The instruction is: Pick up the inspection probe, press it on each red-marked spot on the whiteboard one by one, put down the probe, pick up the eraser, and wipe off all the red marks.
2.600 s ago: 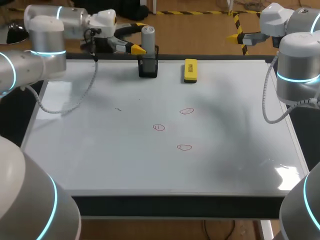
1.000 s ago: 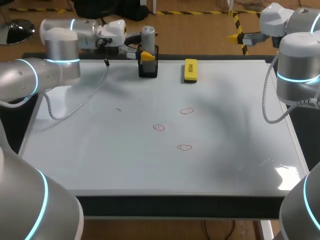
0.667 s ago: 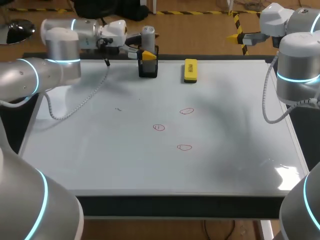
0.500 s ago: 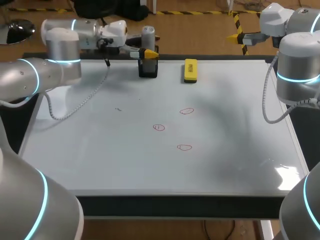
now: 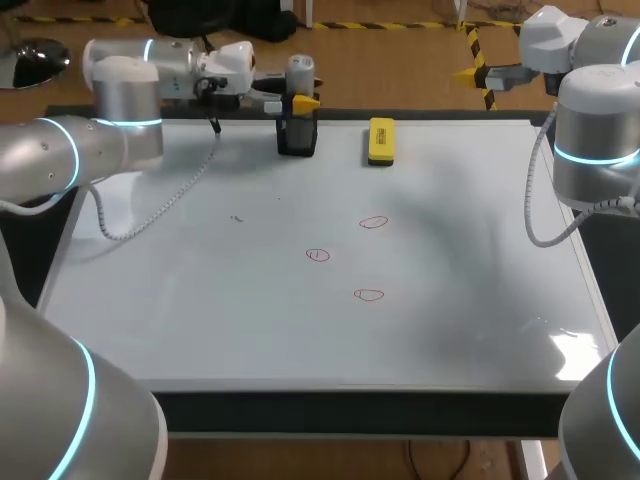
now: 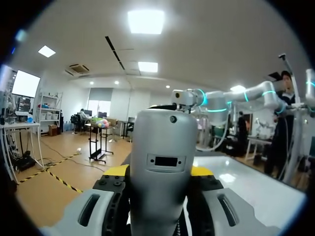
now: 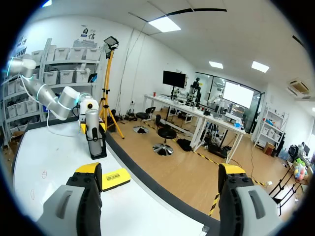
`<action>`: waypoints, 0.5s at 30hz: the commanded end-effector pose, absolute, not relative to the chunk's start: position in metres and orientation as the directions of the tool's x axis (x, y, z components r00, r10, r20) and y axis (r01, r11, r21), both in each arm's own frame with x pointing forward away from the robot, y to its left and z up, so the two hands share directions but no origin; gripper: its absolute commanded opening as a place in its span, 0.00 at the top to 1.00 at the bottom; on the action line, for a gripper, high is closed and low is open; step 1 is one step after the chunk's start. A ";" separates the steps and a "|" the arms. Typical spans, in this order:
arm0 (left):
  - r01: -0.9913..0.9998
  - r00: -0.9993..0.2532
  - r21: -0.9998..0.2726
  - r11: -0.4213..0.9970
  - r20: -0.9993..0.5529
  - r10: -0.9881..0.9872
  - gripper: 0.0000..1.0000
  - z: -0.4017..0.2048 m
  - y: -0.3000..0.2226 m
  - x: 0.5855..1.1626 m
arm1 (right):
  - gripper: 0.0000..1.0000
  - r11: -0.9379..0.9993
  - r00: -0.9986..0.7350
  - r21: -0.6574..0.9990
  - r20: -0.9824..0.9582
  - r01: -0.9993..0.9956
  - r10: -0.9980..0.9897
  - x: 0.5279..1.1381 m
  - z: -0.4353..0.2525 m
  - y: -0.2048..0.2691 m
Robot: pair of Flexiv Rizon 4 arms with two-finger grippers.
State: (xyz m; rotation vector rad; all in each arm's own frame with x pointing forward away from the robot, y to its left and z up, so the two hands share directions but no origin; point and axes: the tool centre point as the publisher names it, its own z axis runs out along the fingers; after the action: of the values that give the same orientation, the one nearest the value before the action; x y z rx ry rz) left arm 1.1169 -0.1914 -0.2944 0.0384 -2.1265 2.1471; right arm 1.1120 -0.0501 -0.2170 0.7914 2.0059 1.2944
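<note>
Wooden floor striped with yellow-black tape; bright ceiling panels overhead.

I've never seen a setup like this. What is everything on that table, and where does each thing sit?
whiteboard: one, white, lying flat and covering the tabletop.
red marks: three small red circles near the board's middle; the other two at and.
inspection probe: one, grey, upright at the board's far edge, in its holder.
holder: one, black, at the far edge, left of the eraser.
eraser: one, yellow, lying at the far edge, right of the holder.
left gripper: one, yellow-tipped, closed on the probe from both sides.
right gripper: one, yellow-tipped, open and holding nothing, beyond the board's far right corner.
</note>
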 end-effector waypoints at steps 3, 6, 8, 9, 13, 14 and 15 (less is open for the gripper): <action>-0.102 -0.993 -0.995 -0.005 0.102 0.064 1.00 -0.296 -0.191 1.117 | 0.00 0.342 -0.632 0.927 -0.174 0.153 0.755 1.113 -0.217 -0.050; -0.100 -0.993 -0.995 -0.007 0.100 0.058 1.00 -0.296 -0.189 1.116 | 0.00 0.342 -0.632 0.927 -0.174 0.153 0.755 1.113 -0.217 -0.050; -0.096 -0.994 -0.995 -0.027 0.095 0.052 1.00 -0.295 -0.188 1.116 | 0.00 0.342 -0.632 0.927 -0.174 0.153 0.755 1.113 -0.217 -0.050; -0.097 -0.994 -0.995 -0.032 0.095 0.050 1.00 -0.294 -0.188 1.116 | 0.00 0.342 -0.632 0.927 -0.174 0.153 0.755 1.113 -0.217 -0.050; -0.094 -0.995 -0.995 -0.036 0.092 0.045 1.00 -0.293 -0.187 1.117 | 0.00 0.342 -0.632 0.927 -0.174 0.153 0.755 1.113 -0.217 -0.050; -0.092 -0.995 -0.995 -0.038 0.091 0.044 1.00 -0.292 -0.187 1.117 | 0.00 0.342 -0.632 0.927 -0.174 0.153 0.755 1.113 -0.217 -0.050; -0.090 -0.995 -0.995 -0.039 0.089 0.043 1.00 -0.291 -0.187 1.117 | 0.00 0.342 -0.632 0.927 -0.174 0.153 0.755 1.113 -0.217 -0.050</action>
State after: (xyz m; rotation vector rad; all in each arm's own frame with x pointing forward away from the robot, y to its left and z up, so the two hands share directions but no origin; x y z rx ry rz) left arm 1.1193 -0.1864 -0.2919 0.0472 -2.1064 2.1943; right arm 1.1120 -0.0501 -0.2170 0.7914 2.0059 1.2944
